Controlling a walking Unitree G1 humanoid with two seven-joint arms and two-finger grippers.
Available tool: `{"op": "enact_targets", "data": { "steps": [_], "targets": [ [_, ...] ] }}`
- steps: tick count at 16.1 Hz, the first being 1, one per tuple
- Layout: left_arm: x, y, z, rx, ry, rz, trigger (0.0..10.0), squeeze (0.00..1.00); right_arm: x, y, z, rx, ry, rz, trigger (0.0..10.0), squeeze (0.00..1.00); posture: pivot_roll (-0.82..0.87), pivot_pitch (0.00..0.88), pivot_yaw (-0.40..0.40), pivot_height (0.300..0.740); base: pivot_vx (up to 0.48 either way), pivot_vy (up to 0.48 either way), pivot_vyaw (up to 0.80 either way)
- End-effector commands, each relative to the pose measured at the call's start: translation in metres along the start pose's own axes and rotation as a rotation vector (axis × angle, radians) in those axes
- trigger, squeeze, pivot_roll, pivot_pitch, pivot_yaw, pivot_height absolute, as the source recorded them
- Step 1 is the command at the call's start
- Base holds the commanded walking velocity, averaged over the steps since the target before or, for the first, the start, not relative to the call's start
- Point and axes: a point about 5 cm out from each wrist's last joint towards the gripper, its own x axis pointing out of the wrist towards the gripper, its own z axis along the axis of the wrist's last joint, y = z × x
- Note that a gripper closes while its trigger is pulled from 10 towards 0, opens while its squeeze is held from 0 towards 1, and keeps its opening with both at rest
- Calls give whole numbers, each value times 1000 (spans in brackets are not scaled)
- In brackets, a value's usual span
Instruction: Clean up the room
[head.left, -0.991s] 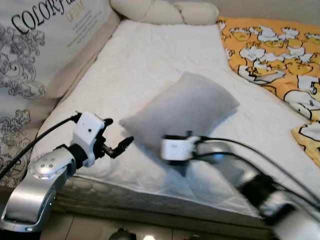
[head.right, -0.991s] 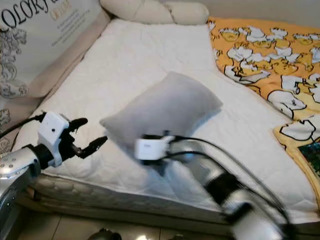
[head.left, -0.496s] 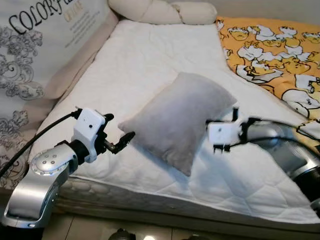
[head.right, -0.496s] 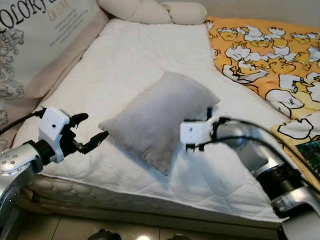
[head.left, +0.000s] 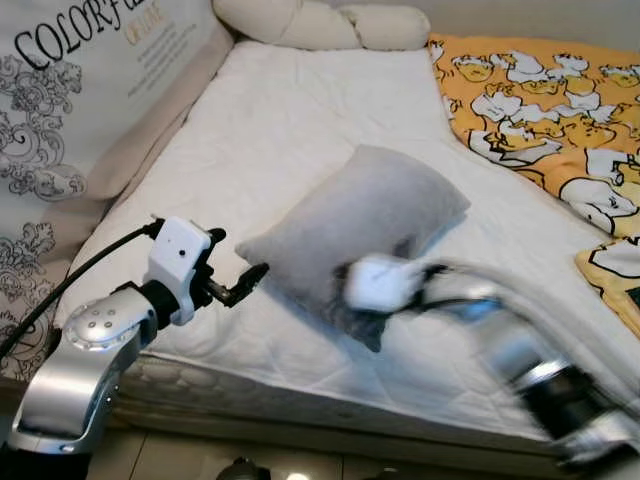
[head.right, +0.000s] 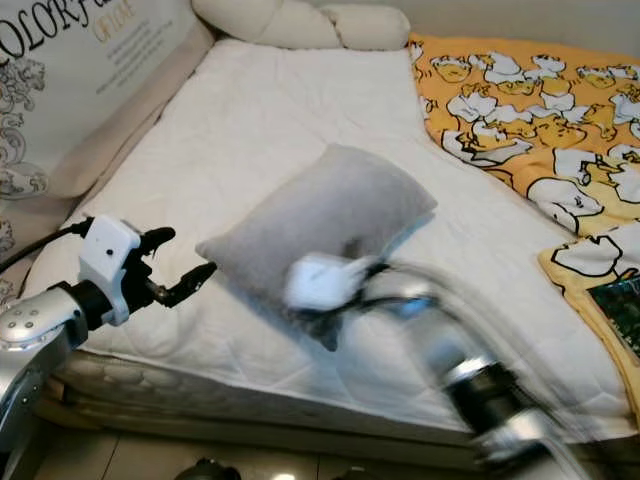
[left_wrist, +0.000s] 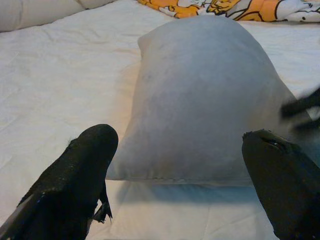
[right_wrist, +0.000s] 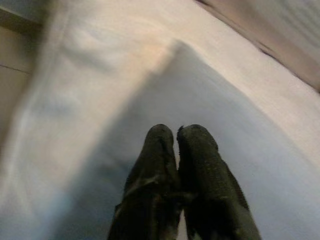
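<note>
Grey pillow (head.left: 365, 232) lies tilted mid white mattress (head.left: 300, 130), long axis running 2 to 8 o'clock; left gripper (head.left: 238, 281) at its 8 o'clock corner, just beside, fingers spread wide, nothing between; left wrist view shows both black fingers (left_wrist: 75, 180) flanking pillow's near seam; right gripper (right_wrist: 175, 136) blurred over pillow's lower edge; right wrist view shows fingers pressed together above grey fabric, touch cannot tell; orange duck-print blanket (head.left: 540, 90) at 2 o'clock; cream bolster (head.left: 320, 25) at 12; printed panel (head.left: 70, 90) at 10.
</note>
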Motion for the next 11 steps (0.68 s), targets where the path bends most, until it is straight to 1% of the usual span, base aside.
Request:
{"op": "enact_targets", "data": {
  "steps": [1, 2, 4, 6, 7, 9, 10, 11],
  "targets": [
    [3, 1, 2, 17, 0, -6, 10000, 0, 12, 5, 3, -51, 39, 54, 10000, 1000, -39, 32, 5, 740, 0, 0, 0],
    [4, 1, 3, 19, -2, -7, 10000, 0, 20, 9, 9, -79, 33, 85, 10000, 1000, -34, 30, 3, 740, 0, 0, 0],
    [2, 2, 2, 27, 4, -5, 10000, 0, 27, 15, 12, -145, 53, 137, 10000, 1000, -31, 29, 0, 740, 0, 0, 0],
    [0, 2, 0, 27, 10, -5, 10000, 0, 34, 24, 10, -164, 73, 197, 10000, 1000, -28, 32, -3, 740, 0, 0, 0],
    [0, 1, 0, 26, 12, -6, 10000, 0, 35, 25, 8, -171, 83, 205, 10000, 1000, -28, 32, -3, 740, 0, 0, 0],
    [0, 1, -1, 26, 17, -9, 10000, 0, 34, 37, -12, -189, 169, 259, 10000, 1000, -31, 34, -2, 740, 0, 0, 0],
    [0, 1, -1, 26, 17, -10, 10000, 0, 33, 40, -19, -201, 202, 272, 10000, 1000, -33, 36, -3, 740, 0, 0, 0],
    [1, 0, -1, 26, 17, -12, 10000, 0, 29, 38, -29, -223, 259, 267, 10000, 1000, -31, 37, -4, 740, 0, 0, 0]
  ]
}}
